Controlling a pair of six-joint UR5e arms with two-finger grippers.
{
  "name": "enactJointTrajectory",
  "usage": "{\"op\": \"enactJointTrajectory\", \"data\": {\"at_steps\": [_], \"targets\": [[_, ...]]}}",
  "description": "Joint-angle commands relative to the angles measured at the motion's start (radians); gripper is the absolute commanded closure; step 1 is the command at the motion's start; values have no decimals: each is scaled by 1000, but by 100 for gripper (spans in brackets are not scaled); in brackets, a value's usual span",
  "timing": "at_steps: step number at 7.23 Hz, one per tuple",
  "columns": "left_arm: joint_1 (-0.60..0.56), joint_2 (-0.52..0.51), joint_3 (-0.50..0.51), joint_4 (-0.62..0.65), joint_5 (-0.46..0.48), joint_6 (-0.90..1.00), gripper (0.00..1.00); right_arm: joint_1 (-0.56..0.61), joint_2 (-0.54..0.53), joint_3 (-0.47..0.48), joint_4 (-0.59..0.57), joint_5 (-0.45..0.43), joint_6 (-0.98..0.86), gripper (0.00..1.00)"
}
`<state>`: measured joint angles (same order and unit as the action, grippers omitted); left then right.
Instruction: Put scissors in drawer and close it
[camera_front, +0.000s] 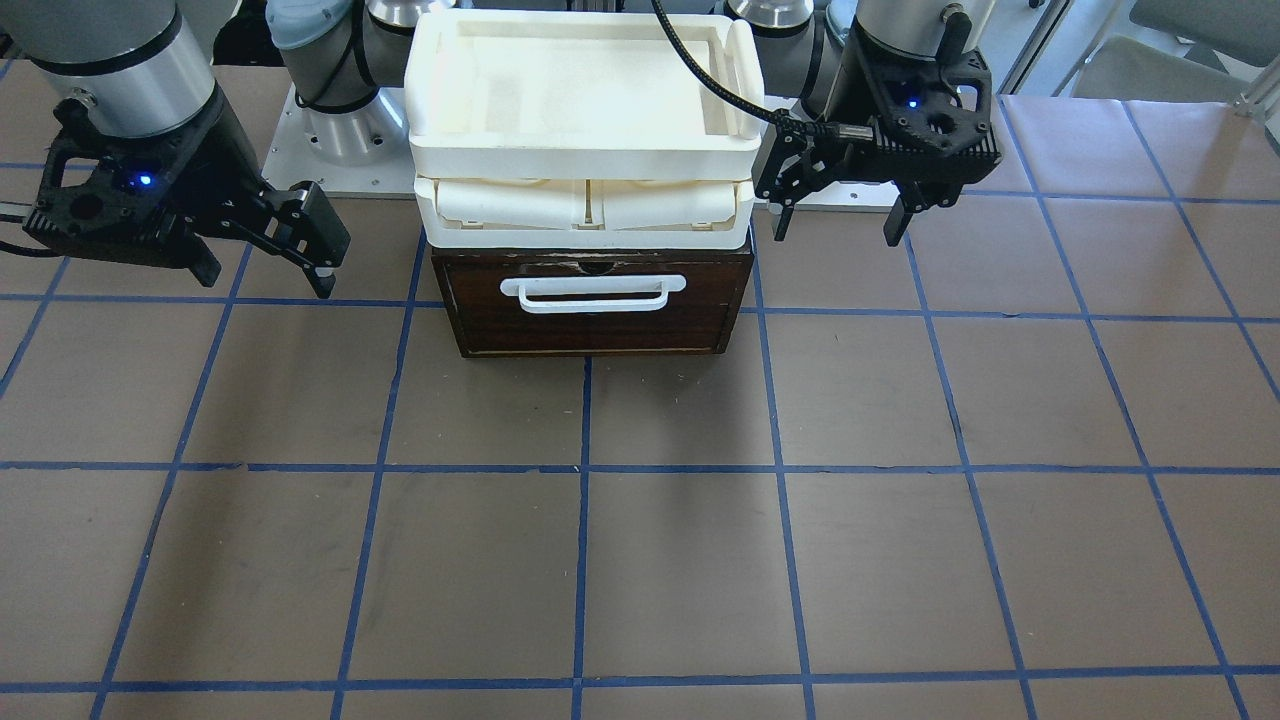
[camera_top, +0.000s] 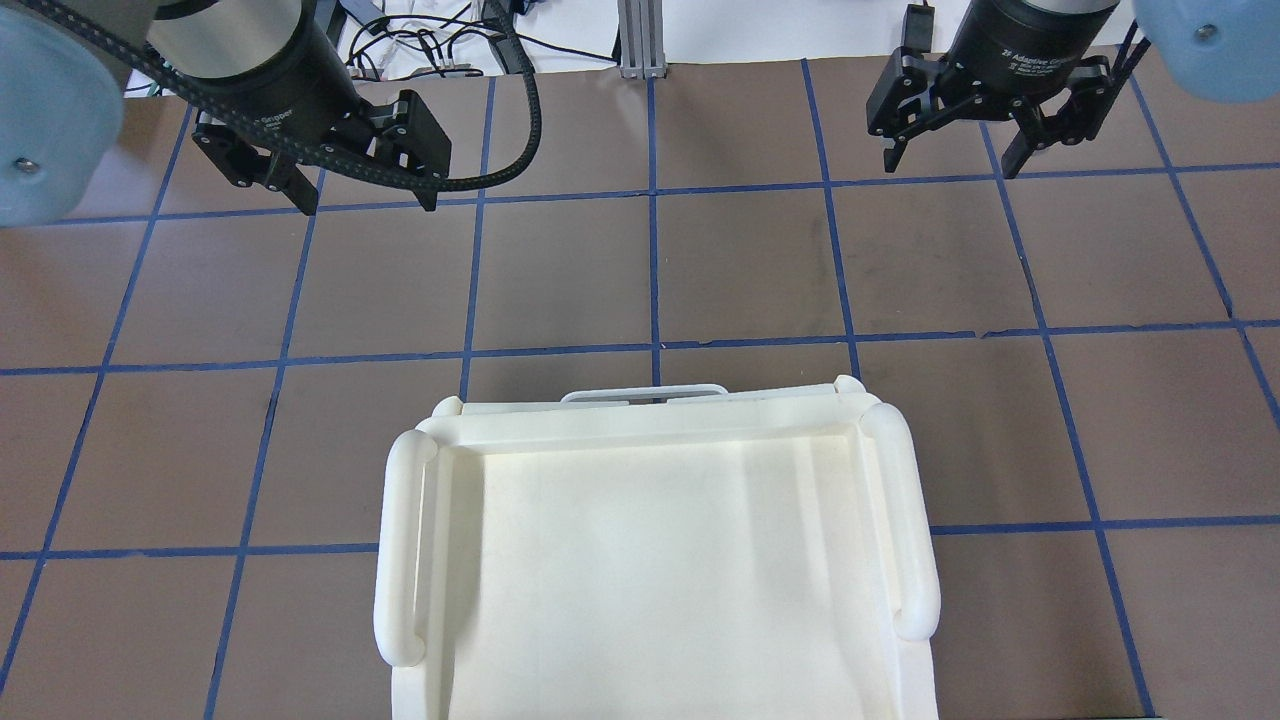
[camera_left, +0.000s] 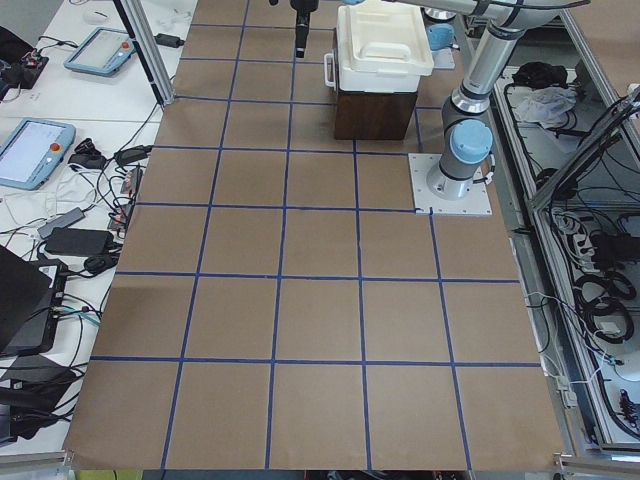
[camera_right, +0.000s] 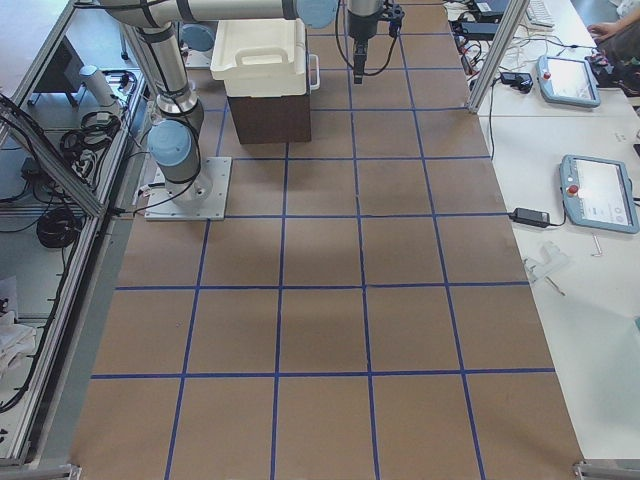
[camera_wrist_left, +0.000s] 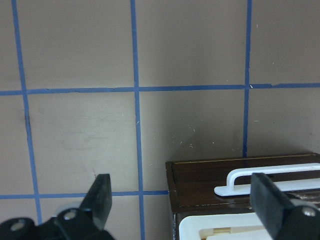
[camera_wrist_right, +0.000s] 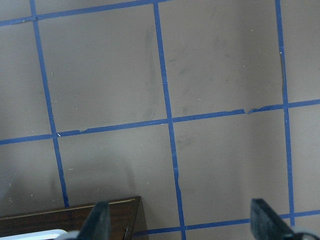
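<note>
While the fingers (camera_wrist_left: 102, 196) of the left gripper (camera_front: 838, 232) are standing wide apart with nothing between them, the right gripper (camera_front: 268, 280) is mirroring it, fingers (camera_wrist_right: 262, 216) spread and bare. Both are hanging above the bench (camera_front: 680, 560), one on each side of the stacked unit by the robot-side edge, clear of it.

Moving outward, the drawer (camera_front: 595, 335) is sitting at the bottom of that stack. It is looking pushed in, with no pale interior showing and its white bar handle (camera_front: 595, 293) facing the operators' edge. On top, the cream tray unit (camera_front: 580, 160) is showing an open upper tray with nothing in it.

And the scissors? They are showing in no view. Nothing is lying on the brown squares, and whether they are inside the drawer I cannot tell.

My read is that they are going to handle light and stiff. The slim metal blades will be slippery, so the pivot or the loop handles are the place to pinch. The drawer is asking for a hook on that bar, or a flat push on its front
</note>
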<state>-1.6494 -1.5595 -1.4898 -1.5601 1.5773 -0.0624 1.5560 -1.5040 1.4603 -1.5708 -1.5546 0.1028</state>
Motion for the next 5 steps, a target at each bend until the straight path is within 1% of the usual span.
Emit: {"op": "enactJointTrajectory", "data": {"at_steps": [1,5], "targets": [[3,6,-6,9,6,-2,0,-1,1,0,0,1,0,0],[5,29,-12,-2,3,-4,0,-1,-1,0,6,-1,2,0]]}}
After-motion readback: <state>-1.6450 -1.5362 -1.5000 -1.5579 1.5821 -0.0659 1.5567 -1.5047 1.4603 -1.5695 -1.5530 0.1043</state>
